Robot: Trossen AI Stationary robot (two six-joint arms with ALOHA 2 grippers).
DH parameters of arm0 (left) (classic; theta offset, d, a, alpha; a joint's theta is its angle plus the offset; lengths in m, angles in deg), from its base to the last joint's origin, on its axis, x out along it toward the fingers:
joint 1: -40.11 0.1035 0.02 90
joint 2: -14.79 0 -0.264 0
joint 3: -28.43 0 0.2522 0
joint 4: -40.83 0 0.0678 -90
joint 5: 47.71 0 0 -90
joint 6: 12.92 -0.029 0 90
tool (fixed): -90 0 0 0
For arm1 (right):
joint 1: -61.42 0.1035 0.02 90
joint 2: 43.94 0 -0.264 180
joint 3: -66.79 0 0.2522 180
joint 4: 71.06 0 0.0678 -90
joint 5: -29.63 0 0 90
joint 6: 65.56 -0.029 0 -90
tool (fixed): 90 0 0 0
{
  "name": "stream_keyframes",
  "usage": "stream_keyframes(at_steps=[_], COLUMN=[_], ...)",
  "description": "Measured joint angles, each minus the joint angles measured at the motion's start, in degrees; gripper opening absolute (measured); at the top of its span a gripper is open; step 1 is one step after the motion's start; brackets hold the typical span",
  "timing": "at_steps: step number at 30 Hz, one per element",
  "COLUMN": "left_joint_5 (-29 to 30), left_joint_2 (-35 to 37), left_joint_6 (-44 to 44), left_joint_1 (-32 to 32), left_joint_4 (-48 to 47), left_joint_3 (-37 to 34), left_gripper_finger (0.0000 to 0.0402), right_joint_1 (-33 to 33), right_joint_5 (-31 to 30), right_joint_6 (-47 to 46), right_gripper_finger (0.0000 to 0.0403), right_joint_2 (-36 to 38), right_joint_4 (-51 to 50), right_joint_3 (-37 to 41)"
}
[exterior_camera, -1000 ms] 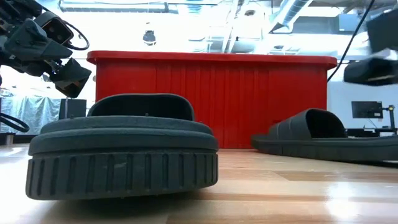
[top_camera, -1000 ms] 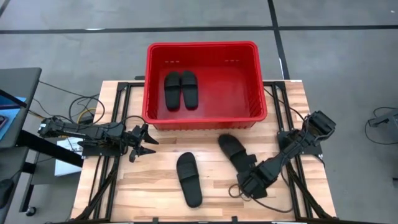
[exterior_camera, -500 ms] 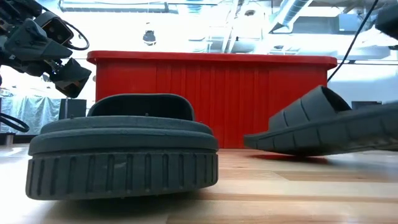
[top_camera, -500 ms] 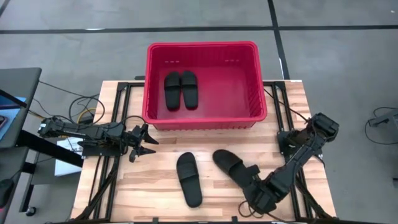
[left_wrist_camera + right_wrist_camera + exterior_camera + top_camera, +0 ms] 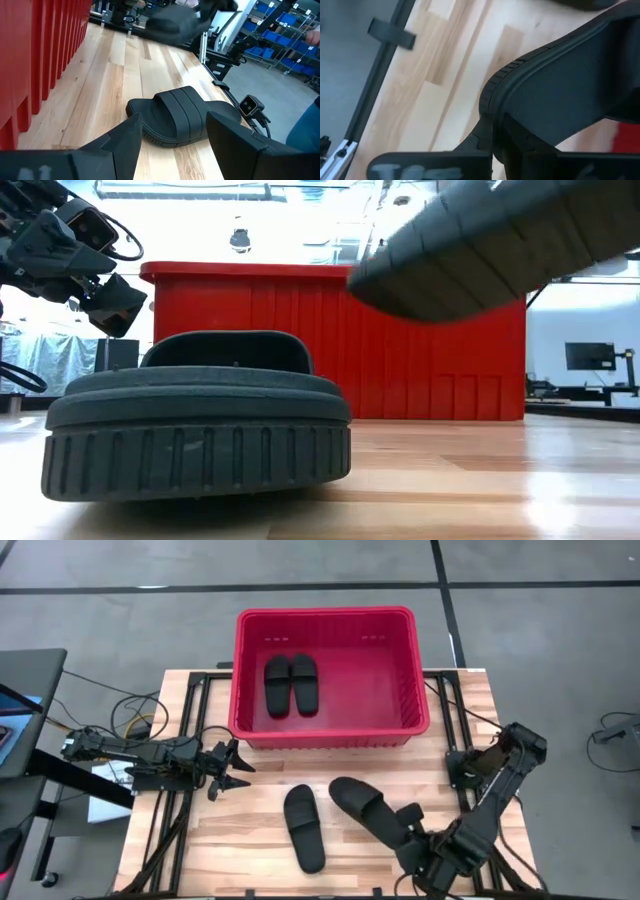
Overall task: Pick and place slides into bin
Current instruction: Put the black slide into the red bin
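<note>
The red bin (image 5: 330,725) stands at the table's far middle with two black slides (image 5: 291,685) lying side by side on its floor. A third slide (image 5: 305,828) lies sole down on the table near the front; it also shows in the low view (image 5: 195,430) and the left wrist view (image 5: 182,117). My right gripper (image 5: 412,838) is shut on the fourth slide (image 5: 362,806), which is in the air in the low view (image 5: 480,240). My left gripper (image 5: 238,768) is open and empty at the table's left, left of the third slide. My right gripper pinches the sole's rim at the slide's near right end (image 5: 495,107) between its two fingers, one on the upper side and one on the underside. The fingers come from the table's near right along the slide. The slide is lifted clear and tilted, its free end (image 5: 375,275) lower.
Black frame rails (image 5: 190,740) run along the table's left and right sides. Bare wood (image 5: 250,860) lies in front of the bin around the third slide. The bin's near wall (image 5: 340,340) rises behind it.
My right gripper has gone toward the table's near edge and up, holding the slide. The slide, which lay flat on the table, has tipped up at its held end and then risen clear, shifting a little toward the table's left.
</note>
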Motion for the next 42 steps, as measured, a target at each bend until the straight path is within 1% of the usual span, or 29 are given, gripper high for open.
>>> stream_keyframes(at_steps=[8, 13, 18, 23, 28, 32, 39, 42], left_joint_5=[0.0, 0.0, 0.0, 0.0, 0.0, 0.0, 0.0, 0.0], left_joint_2=[0.0, 0.0, 0.0, 0.0, 0.0, 0.0, 0.0, 0.0], left_joint_6=[0.0, 0.0, 0.0, 0.0, 0.0, 0.0, 0.0, 0.0], left_joint_1=[0.0, 0.0, 0.0, 0.0, 0.0, 0.0, 0.0, 0.0], left_joint_4=[0.0, 0.0, 0.0, 0.0, 0.0, 0.0, 0.0, 0.0], left_joint_3=[0.0, 0.0, 0.0, 0.0, 0.0, 0.0, 0.0, 0.0], left_gripper_finger=[0.0211, 0.0211, 0.0211, 0.0211, 0.0210, 0.0210, 0.0210, 0.0210], right_joint_1=[-0.6, -2.4, -5.9, -11.3, -18.6, -26.0, -42.2, -49.8], right_joint_5=[-8.1, -12.8, -14.1, -14.8, -15.9, -17.0, -16.8, -15.0], right_joint_6=[0.4, 1.4, 6.9, 11.8, 16.9, 21.5, 28.7, 32.2], right_gripper_finger=[0.0001, 0.0001, 0.0001, 0.0001, 0.0001, 0.0001, 0.0001, 0.0001], right_joint_2=[0.1, 0.1, 0.2, 0.2, 0.2, 0.1, 0.1, 0.1], right_joint_4=[-12.7, -19.1, -19.2, -19.3, -19.3, -19.3, -18.9, -18.1], right_joint_3=[-12.2, -17.2, -19.3, -19.7, -19.7, -19.7, -19.7, -19.7])
